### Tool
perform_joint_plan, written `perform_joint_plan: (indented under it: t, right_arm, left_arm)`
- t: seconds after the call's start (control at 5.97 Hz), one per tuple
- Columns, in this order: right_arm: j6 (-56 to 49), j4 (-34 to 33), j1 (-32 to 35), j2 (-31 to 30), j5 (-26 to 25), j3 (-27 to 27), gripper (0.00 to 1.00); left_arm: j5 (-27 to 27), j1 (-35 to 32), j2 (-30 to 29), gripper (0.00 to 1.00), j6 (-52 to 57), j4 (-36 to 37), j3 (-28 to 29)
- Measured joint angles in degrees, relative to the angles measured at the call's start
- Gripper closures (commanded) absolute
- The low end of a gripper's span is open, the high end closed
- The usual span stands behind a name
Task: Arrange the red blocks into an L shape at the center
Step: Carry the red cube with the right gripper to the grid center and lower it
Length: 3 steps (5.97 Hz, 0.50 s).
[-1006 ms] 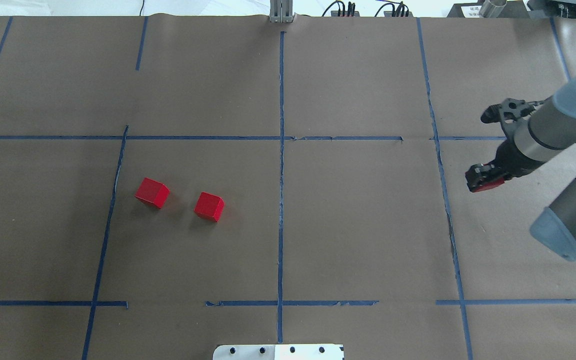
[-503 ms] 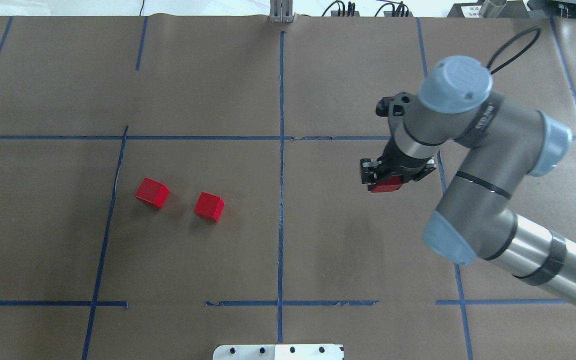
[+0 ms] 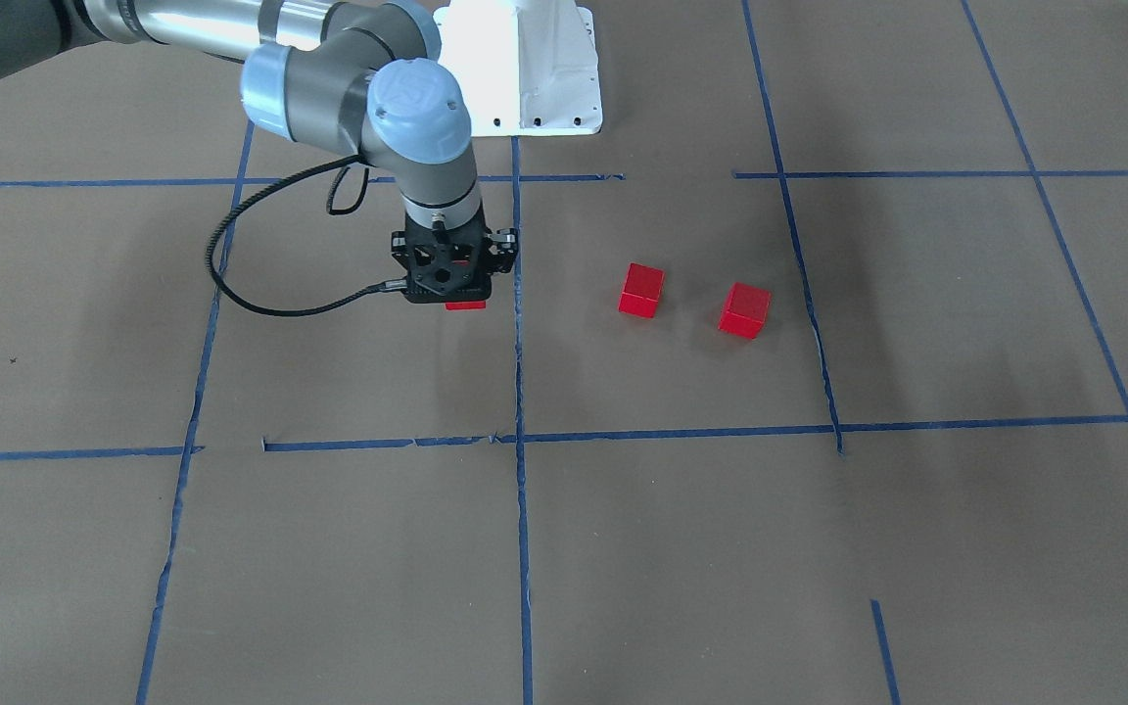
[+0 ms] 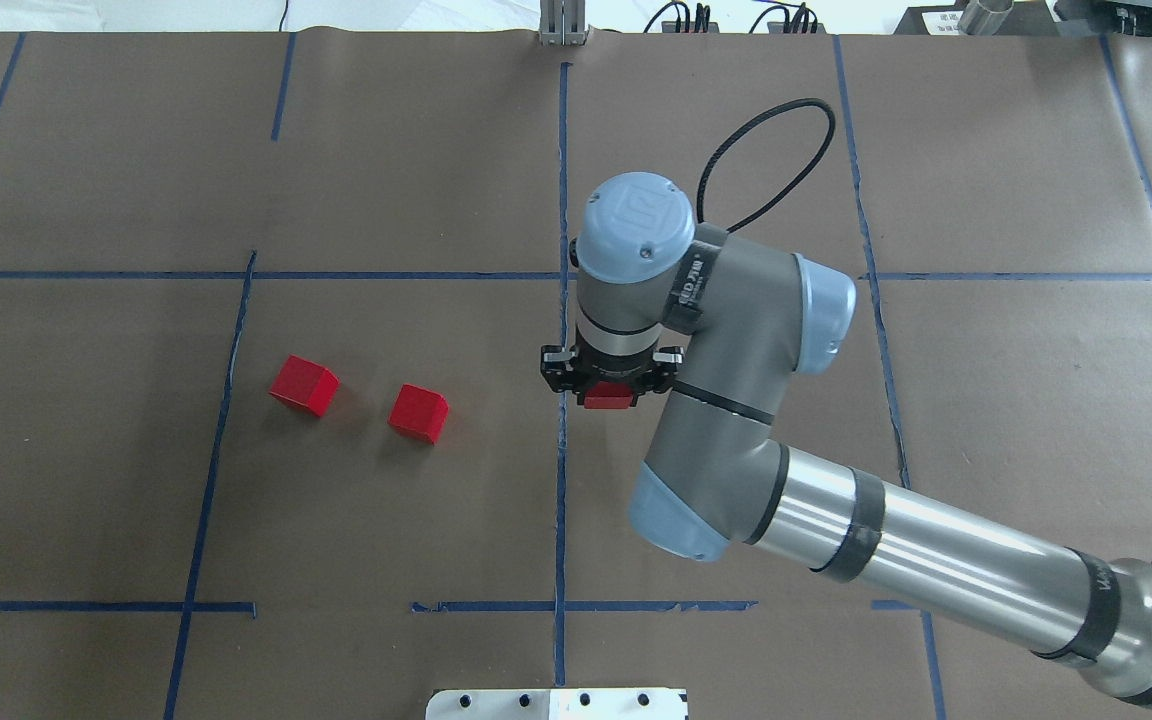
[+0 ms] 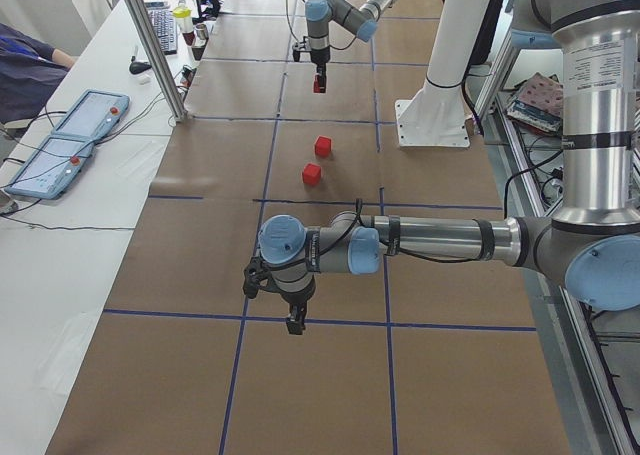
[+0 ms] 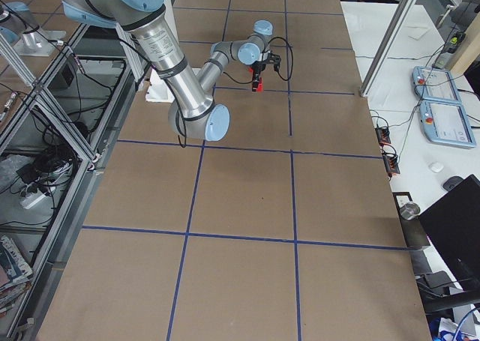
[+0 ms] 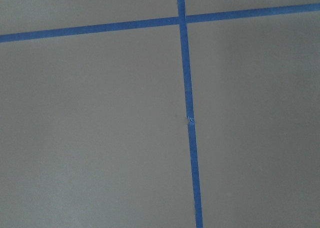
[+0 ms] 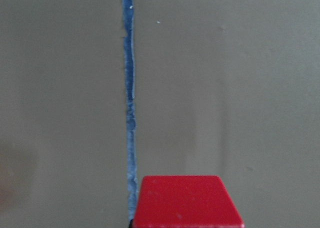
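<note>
Placement is in hand: one red block is gripped by the right jaws above the tabletop's middle, beside the tape line. Two other blocks lie apart nearer its left edge. Lowering and release are needed next; the left jaws are empty, but whether they are open or closed cannot be judged.

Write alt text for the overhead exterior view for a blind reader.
The right arm's tool holds a red block just right of the vertical blue tape line. Two more red blocks lie apart to its left.

held red block: mostly under right tool | left tool: open/closed state unreadable, empty
</note>
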Motion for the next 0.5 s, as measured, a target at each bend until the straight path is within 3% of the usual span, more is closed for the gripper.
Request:
perform_joint_plan:
  t: [0.17, 0.5]
  right_arm:
    - [1.2, 0.5, -1.2, 2.8, -0.4, -3.6, 0.97]
    - [1.9, 3.6, -2.7, 4.1, -0.9, -7.4, 0.81]
  left_arm:
    - [0.0, 0.0, 0.0, 0.0, 0.0, 0.1, 0.0]
    - [0.0, 0.2, 0.1, 0.0, 0.0, 0.1, 0.0]
